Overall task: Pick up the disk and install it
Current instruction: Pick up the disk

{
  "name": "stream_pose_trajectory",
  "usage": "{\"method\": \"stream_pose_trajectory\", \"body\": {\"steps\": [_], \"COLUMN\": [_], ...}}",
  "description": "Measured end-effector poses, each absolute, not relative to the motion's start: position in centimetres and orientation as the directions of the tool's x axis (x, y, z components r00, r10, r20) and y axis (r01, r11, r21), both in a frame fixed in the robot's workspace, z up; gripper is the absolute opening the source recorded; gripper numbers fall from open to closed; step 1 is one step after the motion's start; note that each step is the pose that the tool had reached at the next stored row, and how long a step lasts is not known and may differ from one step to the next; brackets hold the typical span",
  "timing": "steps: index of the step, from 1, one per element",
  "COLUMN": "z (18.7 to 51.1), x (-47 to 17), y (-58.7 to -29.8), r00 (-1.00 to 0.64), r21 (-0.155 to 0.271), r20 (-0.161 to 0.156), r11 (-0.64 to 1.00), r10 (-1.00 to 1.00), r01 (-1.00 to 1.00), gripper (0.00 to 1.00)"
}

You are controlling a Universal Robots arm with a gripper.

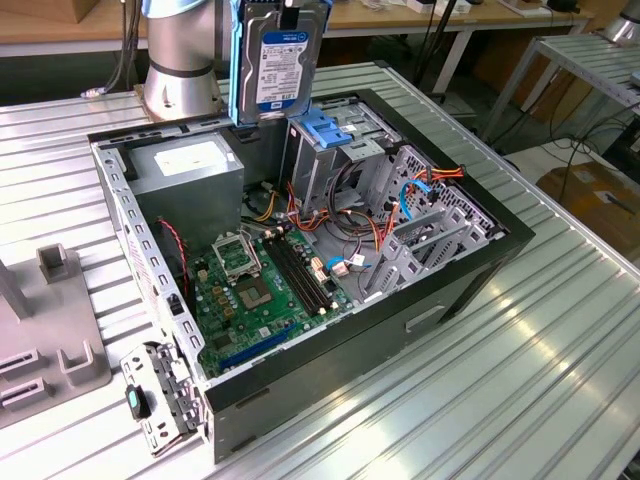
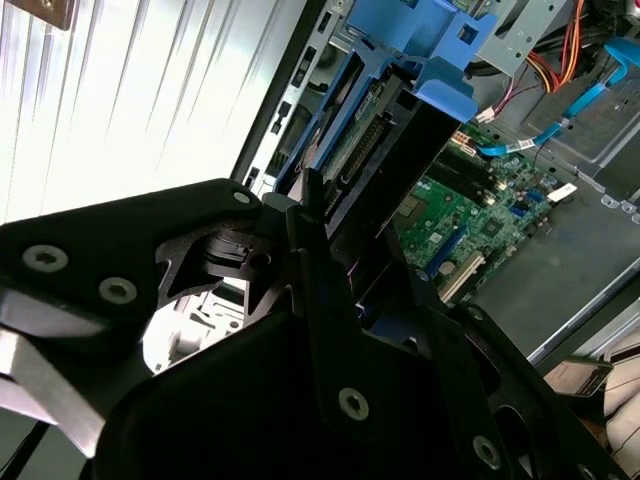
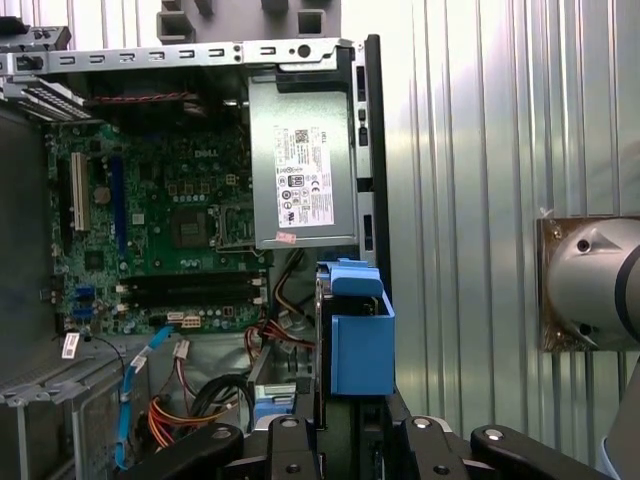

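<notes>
Blue plastic rails line 2 sides of the disk (image 1: 278, 60), which hangs upright with its label facing outward. The gripper (image 3: 350, 440) is clamped on its upper end. Just below the gripper stands the grey drive cage (image 1: 322, 150) with its blue latch, inside the open computer case (image 1: 470, 270). Further below the gripper lie the grey power supply (image 1: 190, 165) and the green motherboard (image 1: 250, 290).

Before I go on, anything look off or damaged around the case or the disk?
Nothing looks damaged. The disk hangs upright in the gripper above the open case. One oddity: a metal bracket at the case's corner on the exterior view's left is swung outward.
</notes>
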State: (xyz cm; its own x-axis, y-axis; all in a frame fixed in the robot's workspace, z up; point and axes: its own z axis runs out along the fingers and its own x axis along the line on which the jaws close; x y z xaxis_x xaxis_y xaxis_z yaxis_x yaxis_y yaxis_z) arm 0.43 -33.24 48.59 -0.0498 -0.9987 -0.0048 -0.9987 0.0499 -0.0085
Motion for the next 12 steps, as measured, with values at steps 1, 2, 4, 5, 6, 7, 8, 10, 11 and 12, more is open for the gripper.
{"method": "stream_pose_trajectory", "body": {"steps": [1,2,4,5,6,7,8,10,11,12], "z": [48.59,48.59,48.59,48.59,48.59,48.58,48.58,48.59,48.58,48.58], "x": [0.46,0.50,0.62,0.75,0.87,0.92,0.92,0.93,0.93,0.97], "y": [-33.23,-33.23,-33.23,-33.24,-33.23,-33.24,-33.24,-33.24,-33.24,-33.24], "r00": [-0.050,-0.050,-0.050,-0.050,-0.050,-0.050,-0.050,-0.050,-0.050,-0.050], "r21": [-0.009,-0.008,-0.008,-0.009,-0.008,-0.009,-0.008,-0.008,-0.008,-0.008], "r20": [-0.005,-0.005,-0.005,-0.005,-0.005,-0.005,-0.005,-0.005,-0.005,-0.005], "r11": [0.050,0.050,0.050,0.050,0.050,0.050,0.050,0.050,0.050,0.050], "r10": [-0.999,-0.999,-0.999,-0.999,-0.999,-0.999,-0.999,-0.999,-0.999,-0.999], "r01": [-0.999,-0.999,-0.999,-0.999,-0.999,-0.999,-0.999,-0.999,-0.999,-0.999], "gripper": [0.35,0.35,0.35,0.35,0.35,0.35,0.35,0.35,0.35,0.35]}}
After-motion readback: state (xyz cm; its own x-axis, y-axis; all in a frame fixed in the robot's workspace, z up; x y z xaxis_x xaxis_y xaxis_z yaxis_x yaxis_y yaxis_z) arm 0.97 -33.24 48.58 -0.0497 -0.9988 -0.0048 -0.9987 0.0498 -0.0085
